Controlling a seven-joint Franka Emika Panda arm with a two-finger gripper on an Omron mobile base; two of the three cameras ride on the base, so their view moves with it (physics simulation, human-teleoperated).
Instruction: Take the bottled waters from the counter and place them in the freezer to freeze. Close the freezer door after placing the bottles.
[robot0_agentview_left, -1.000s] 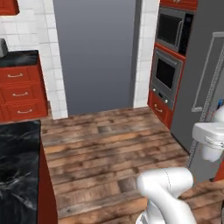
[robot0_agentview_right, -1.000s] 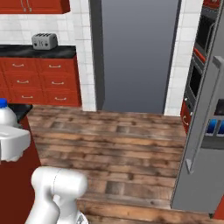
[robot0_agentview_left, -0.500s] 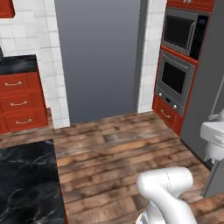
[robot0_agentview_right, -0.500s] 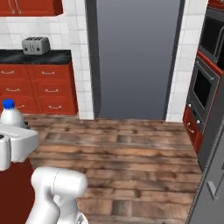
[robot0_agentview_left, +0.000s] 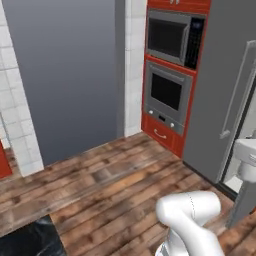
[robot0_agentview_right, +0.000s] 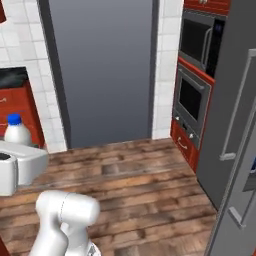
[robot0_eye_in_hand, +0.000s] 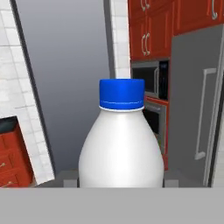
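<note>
The pincer (robot0_eye_in_hand: 121, 183) pinches the blue-capped bottle (robot0_eye_in_hand: 121, 148) low on its body (smooth, likely slippery plastic, light but squeezable), best held firmly around its wide belly.

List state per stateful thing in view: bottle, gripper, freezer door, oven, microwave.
blue-capped bottle: upright, cap on, held off the counter.
gripper: shut on the bottle.
freezer door: open.
wall oven: door closed.
microwave: door closed.
</note>
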